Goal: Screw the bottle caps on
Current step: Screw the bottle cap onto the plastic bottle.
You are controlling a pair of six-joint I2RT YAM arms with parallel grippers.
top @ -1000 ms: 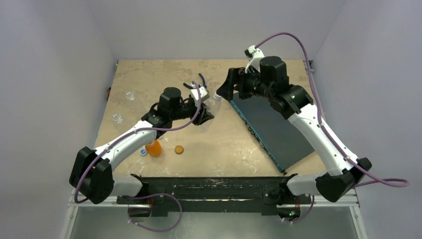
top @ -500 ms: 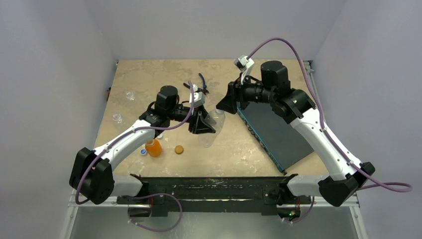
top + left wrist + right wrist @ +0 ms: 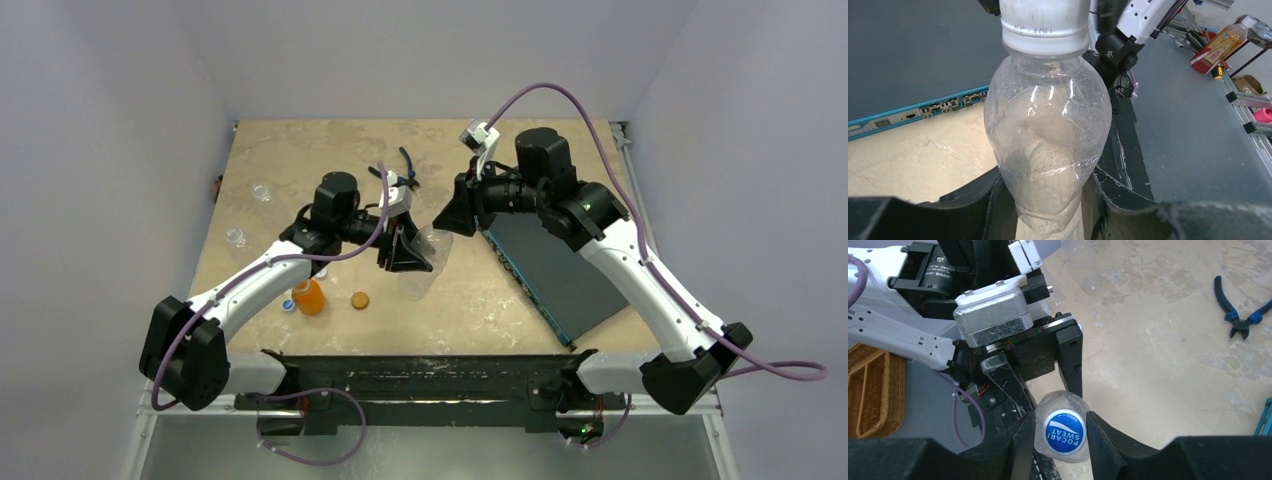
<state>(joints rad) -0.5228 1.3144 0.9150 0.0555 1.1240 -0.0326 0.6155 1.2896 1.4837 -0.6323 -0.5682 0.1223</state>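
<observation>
The left gripper [image 3: 408, 252] is closed on the lower part of a clear bottle [image 3: 1048, 135] and holds it above the table [image 3: 460, 300], neck toward the right gripper [image 3: 450, 212]. The right gripper's fingers are closing in on both sides of the blue cap [image 3: 1064, 430] sitting on that neck. Small droplets cling to the bottle's inner wall. An orange bottle [image 3: 310, 297] stands on the table, with a loose blue cap [image 3: 288, 306] just beside it and an orange-brown cap [image 3: 360, 299] near.

I hold the crumpled clear bottle [image 3: 1048, 130] slanted off the table [image 3: 480, 290], its blue-topped cap [image 3: 1064, 434] on the neck. The squat orange bottle [image 3: 310, 297] sits front-left, between a small blue cap [image 3: 288, 306] and the flat orange-brown cap [image 3: 360, 299].
</observation>
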